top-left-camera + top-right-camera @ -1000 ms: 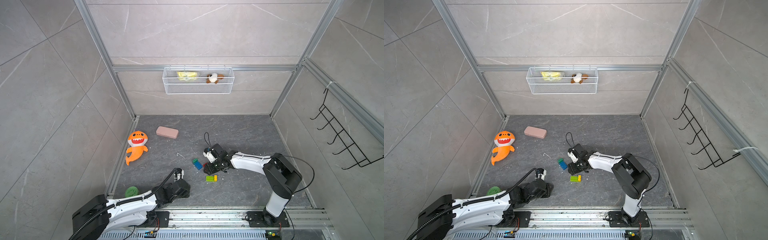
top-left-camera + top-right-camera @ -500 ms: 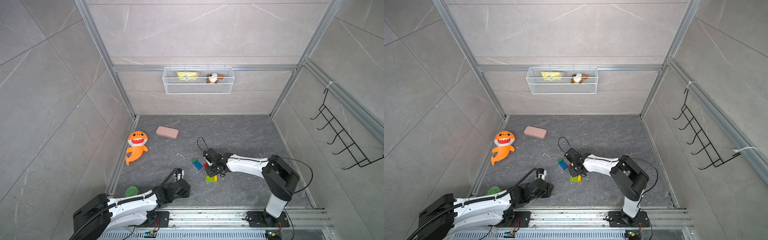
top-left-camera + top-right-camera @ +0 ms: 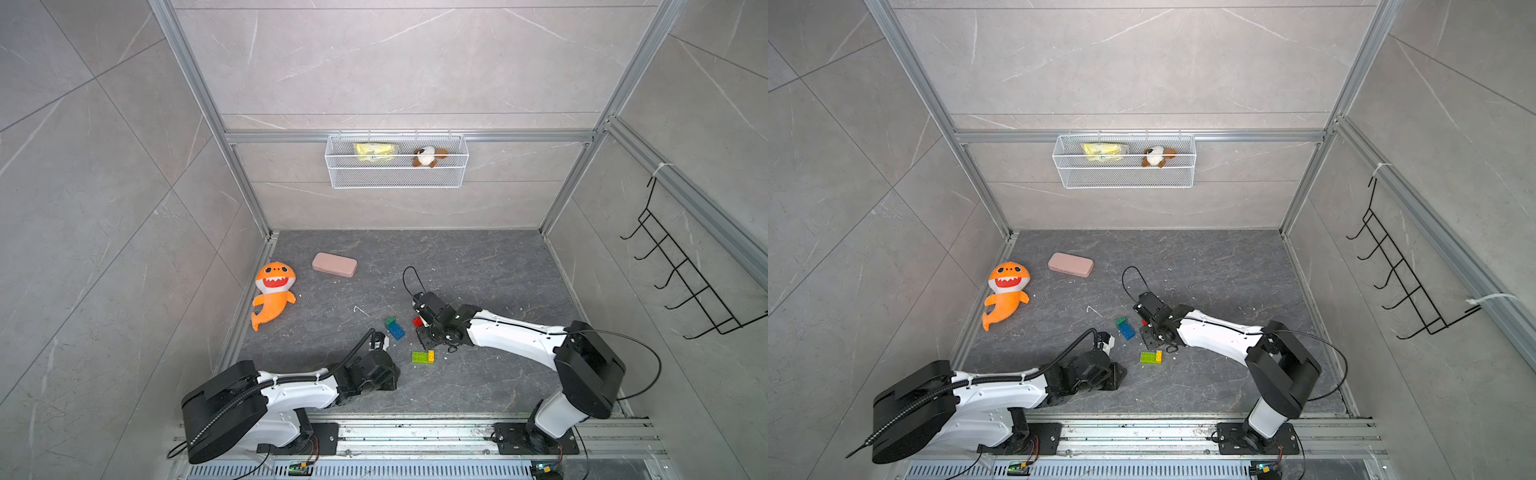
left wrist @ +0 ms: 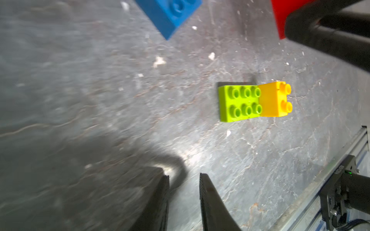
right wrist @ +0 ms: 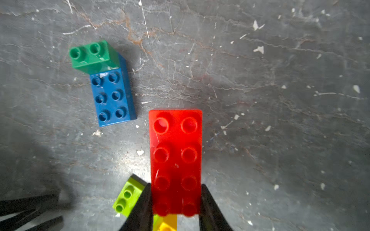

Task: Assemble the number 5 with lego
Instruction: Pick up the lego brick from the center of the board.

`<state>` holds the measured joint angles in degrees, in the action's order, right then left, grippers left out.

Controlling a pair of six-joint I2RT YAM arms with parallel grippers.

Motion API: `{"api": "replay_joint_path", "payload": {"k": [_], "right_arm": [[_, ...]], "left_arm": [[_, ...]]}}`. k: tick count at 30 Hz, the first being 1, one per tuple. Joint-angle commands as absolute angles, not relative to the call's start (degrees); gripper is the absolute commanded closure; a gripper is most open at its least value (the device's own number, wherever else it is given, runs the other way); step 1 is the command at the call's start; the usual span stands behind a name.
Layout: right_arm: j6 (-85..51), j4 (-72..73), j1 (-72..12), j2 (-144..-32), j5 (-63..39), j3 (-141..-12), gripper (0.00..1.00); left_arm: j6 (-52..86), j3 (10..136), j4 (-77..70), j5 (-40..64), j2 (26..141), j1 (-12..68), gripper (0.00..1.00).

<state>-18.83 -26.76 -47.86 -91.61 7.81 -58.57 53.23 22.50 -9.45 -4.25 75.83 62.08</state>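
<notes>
Gripping red 2x4 brick (image 5: 175, 150) by 1 end, right hand (image 5: 175, 188) hangs just beside lime-yellow pair (image 3: 423, 356), brick's long axis running straight out; left hand (image 4: 184, 177) empty, slightly open.

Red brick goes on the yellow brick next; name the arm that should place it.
Right. The right gripper is shut on the red brick, near the yellow brick; the left gripper holds nothing.

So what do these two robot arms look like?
Both the left arm and right arm have smooth white shells with chunky black joints. A ribbed black hose runs along the left one; a thin black cable loops off the right. The left hand and right hand each have two slim, black, tapered fingers.
</notes>
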Motion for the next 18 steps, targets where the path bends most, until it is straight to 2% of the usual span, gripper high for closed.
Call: {"api": "replay_joint_path", "payload": {"k": [1, 7, 18], "right_arm": [[-21.6, -28.0, -46.9, -87.6, 9.1, -55.6, 0.79], [-23.1, -28.7, -45.2, -82.1, 8.9, -52.1, 0.79], [-27.5, -29.7, -44.4, -74.0, 8.3, -45.4, 0.8]], "left_arm": [[51.5, 24.8, -10.9, 0.4, 80.3, 63.0, 0.72], [52.4, 27.3, -16.1, 2.9, 88.5, 63.0, 0.77], [48.7, 33.9, -11.0, -2.1, 94.1, 62.9, 0.81]]}}
